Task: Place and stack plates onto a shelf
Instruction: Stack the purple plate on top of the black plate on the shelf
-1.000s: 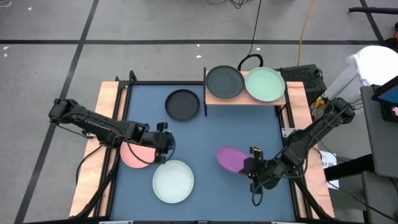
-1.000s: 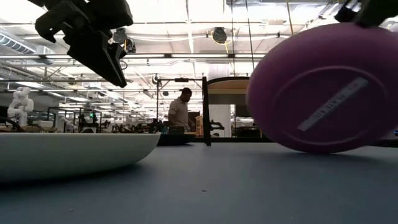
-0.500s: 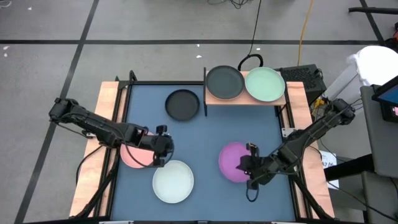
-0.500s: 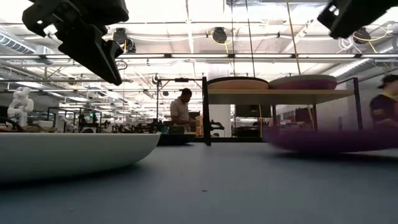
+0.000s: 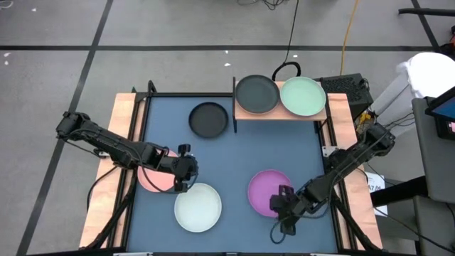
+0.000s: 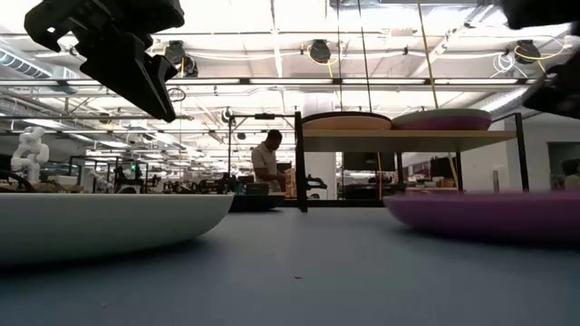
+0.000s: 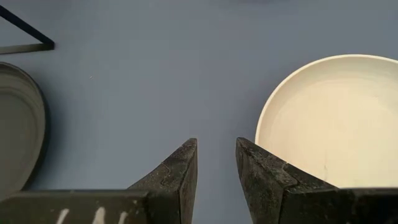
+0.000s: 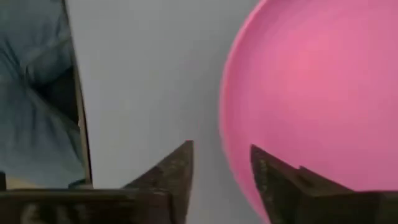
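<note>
A purple plate (image 5: pixel 266 186) lies flat on the blue table, at the near right. My right gripper (image 5: pixel 281 204) stands open at the plate's near rim (image 8: pixel 227 143), fingers apart, holding nothing. My left gripper (image 5: pixel 183 174) hangs open above the table between a pink plate (image 5: pixel 153 178) and a whitish plate (image 5: pixel 198 207); only bare table shows between its fingers (image 7: pixel 214 174). At the far edge, the wooden shelf (image 5: pixel 279 114) bears a dark grey plate (image 5: pixel 257 94) and a pale green plate (image 5: pixel 303 96). Another dark grey plate (image 5: pixel 208 119) lies left of the shelf.
Light-wood strips (image 5: pixel 121 142) edge the blue surface (image 5: pixel 234 153) left and right. The shelf stands on black legs (image 6: pixel 297 163). Bare blue surface lies in the table's middle. A person (image 6: pixel 265 163) stands in the room far behind.
My right gripper has brought the purple plate down from a steep tilt until it lies flat on the table. It has let go of the plate and drawn back toward the table's near edge. My left gripper has kept still.
</note>
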### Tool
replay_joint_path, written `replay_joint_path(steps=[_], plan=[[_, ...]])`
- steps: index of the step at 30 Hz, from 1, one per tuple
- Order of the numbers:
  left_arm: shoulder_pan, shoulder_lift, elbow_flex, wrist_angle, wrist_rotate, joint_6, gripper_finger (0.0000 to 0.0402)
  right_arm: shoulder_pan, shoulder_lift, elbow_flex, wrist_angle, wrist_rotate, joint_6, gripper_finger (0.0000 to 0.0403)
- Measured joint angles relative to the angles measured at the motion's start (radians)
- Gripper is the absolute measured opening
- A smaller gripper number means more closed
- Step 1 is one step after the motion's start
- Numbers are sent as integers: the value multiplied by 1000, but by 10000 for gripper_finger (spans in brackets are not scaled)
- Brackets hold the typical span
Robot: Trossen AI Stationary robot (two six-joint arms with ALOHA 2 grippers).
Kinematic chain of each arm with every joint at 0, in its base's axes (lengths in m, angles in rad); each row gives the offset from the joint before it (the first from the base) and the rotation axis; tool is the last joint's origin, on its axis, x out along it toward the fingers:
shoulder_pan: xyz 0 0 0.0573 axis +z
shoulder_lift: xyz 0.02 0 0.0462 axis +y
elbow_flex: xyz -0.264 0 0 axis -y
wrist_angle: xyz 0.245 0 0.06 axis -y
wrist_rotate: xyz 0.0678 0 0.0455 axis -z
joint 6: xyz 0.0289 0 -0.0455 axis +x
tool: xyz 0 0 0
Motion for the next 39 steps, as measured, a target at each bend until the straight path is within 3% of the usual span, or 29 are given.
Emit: replay_joint_path(steps=[5, 14, 21, 27, 39], plan=[[0, 0, 0, 2, -1, 1, 118, 51, 34, 0, 27, 8, -111, 179], [1, 0, 0, 41, -10, 11, 118, 79, 108, 0, 20, 34, -298, 140], [1, 0, 0, 51, -9, 29, 118, 79, 79, 0, 26, 36, -284, 122], [1, 0, 0, 57, -10, 37, 118, 78, 8, 0, 19, 115, -258, 122], [1, 0, 0, 59, -10, 38, 118, 77, 19, 0, -36, 114, -346, 123]])
